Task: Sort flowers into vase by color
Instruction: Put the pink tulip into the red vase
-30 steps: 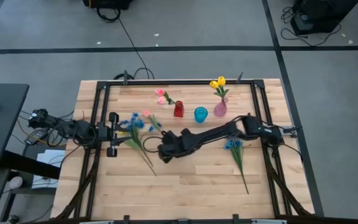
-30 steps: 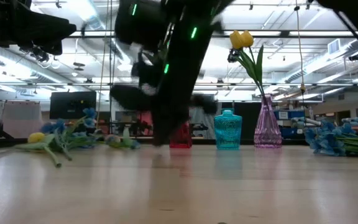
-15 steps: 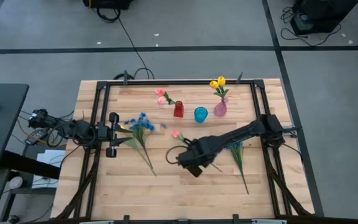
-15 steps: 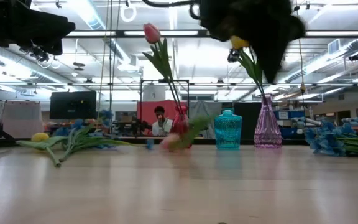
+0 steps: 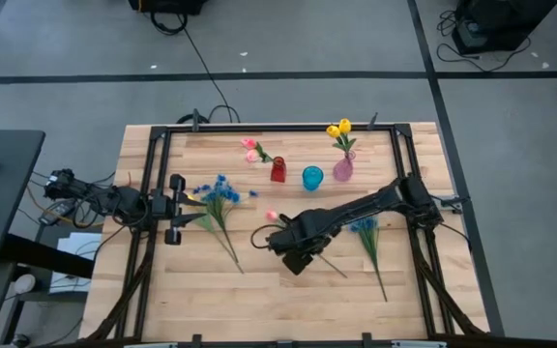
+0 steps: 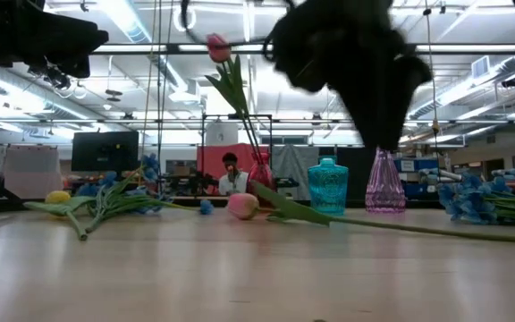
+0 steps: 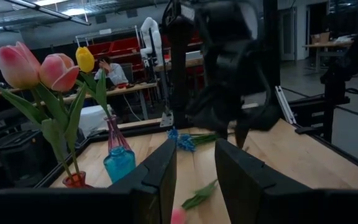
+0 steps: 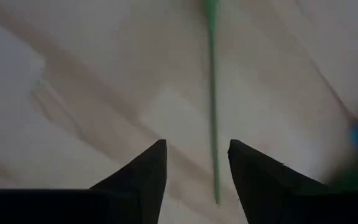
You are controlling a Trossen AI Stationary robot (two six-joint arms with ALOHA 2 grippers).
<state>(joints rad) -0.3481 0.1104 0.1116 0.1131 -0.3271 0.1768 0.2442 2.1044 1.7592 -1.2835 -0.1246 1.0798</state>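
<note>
A pink tulip (image 5: pixel 271 215) lies flat on the table's middle, its bloom (image 6: pixel 242 206) toward the left and its stem (image 8: pixel 213 93) running to the near right. My right gripper (image 5: pixel 288 244) hovers open above that stem, clear of it. My left gripper (image 5: pixel 193 206) stands open at the table's left, beside a heap of blue sprays (image 5: pixel 217 191) and a yellow tulip (image 6: pixel 54 198). At the back, a red vase (image 5: pixel 278 171) holds pink tulips (image 5: pixel 251 150), a purple vase (image 5: pixel 342 170) holds yellow tulips (image 5: pixel 339 128), and a blue vase (image 5: pixel 312 178) stands between them.
Another blue spray (image 5: pixel 363 226) lies on the table's right with its stem toward the near edge. Black rails (image 5: pixel 153 193) run along the table's left, right and far sides. A person (image 6: pixel 231 174) sits in the room beyond the table.
My right gripper has risen from the table and gone from the left heap toward the right and near edges, bringing a pink tulip along. The tulip has since dropped and now lies flat on the table's middle, apart from the heap.
</note>
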